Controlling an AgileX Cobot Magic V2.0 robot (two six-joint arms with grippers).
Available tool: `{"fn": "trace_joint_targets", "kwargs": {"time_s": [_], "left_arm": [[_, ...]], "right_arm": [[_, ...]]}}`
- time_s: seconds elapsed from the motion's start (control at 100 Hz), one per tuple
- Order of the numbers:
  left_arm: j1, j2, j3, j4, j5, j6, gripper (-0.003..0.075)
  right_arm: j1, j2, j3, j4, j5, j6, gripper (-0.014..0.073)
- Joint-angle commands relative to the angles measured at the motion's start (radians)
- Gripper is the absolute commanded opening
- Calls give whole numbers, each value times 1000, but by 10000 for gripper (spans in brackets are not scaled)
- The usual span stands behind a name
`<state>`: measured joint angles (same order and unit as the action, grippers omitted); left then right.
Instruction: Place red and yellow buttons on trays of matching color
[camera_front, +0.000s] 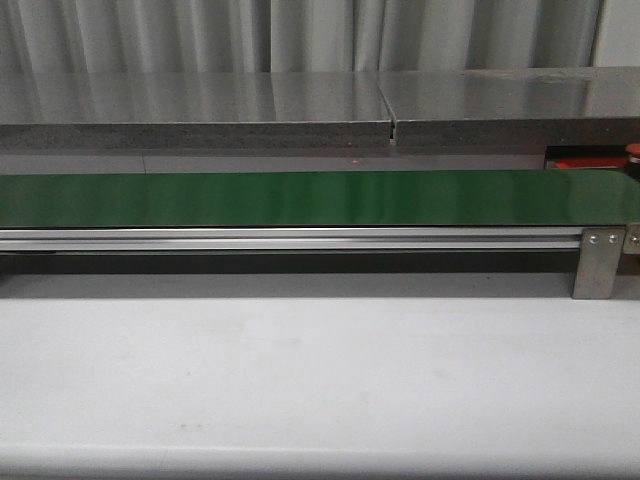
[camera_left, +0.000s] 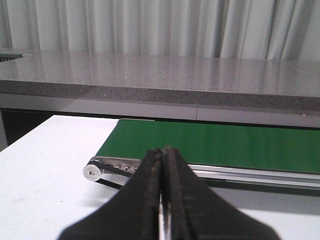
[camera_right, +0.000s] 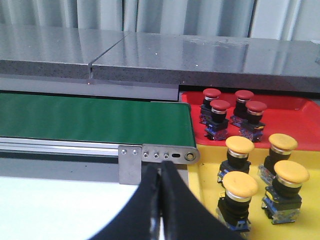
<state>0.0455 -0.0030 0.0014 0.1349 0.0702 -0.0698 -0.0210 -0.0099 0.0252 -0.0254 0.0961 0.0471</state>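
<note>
Beyond my right gripper (camera_right: 161, 200), just past the belt's end roller: four dark red buttons (camera_right: 220, 106) standing on the red tray (camera_right: 295, 120); four yellow buttons (camera_right: 240, 145) standing on the yellow tray (camera_right: 210, 200), nearer me. All upright, caps up, long axis vertical. Right jaws pressed together, holding nothing. Left gripper (camera_left: 162, 200) likewise closed and empty, facing the far end of the green belt (camera_left: 225, 145), which carries no button in any view. Right arm is the nearer to both trays. Judgement: sorting looks done, or I await the next piece.
</note>
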Motion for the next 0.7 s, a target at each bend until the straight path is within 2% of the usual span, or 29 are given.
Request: {"fn": "trace_joint_targets", "kwargs": {"time_s": [0.0,0.25,0.69], "left_arm": [[-19,-40,9,5,-85,-9,-19],[-23,-40,9,5,-136,-9,-19],[-23,-40,10,5,-136,-9,-19]], "right_arm": [[2,-18,-17,-15,-90,-2,-118],[2,-18,-17,-15,-90,-2,-118],[2,-18,-17,-15,-90,-2,-118]]}}
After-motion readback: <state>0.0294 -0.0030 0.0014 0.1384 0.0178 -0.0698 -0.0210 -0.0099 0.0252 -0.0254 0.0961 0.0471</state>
